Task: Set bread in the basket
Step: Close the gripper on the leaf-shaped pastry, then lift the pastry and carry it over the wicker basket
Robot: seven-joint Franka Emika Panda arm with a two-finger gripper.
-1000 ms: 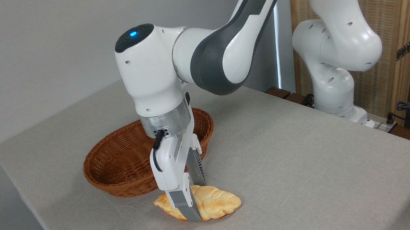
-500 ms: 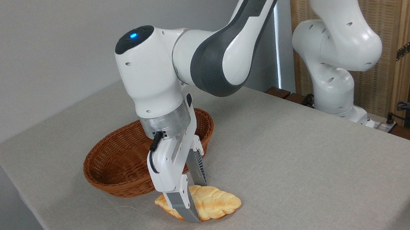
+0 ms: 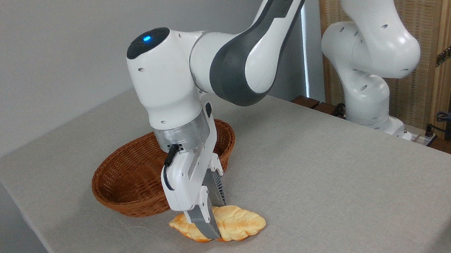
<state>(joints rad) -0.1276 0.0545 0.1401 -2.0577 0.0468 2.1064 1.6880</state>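
One loaf of bread (image 3: 236,226) lies flat on the table (image 3: 340,181), its middle pinched between the fingers of the claw (image 3: 212,224), which grips it across the narrow width for a lift; the basket (image 3: 131,182) waits empty just behind the claw

A pale golden bread (image 3: 236,225) with browned edges and a braided surface is seen on a light grey, finely textured worktop (image 3: 340,181). A reddish-brown woven wicker basket (image 3: 131,182) is shown behind it. The white gripper (image 3: 212,218) is fitted with grey ribbed fingers (image 3: 206,227). The arm is coloured white and dark grey, with a blue light.
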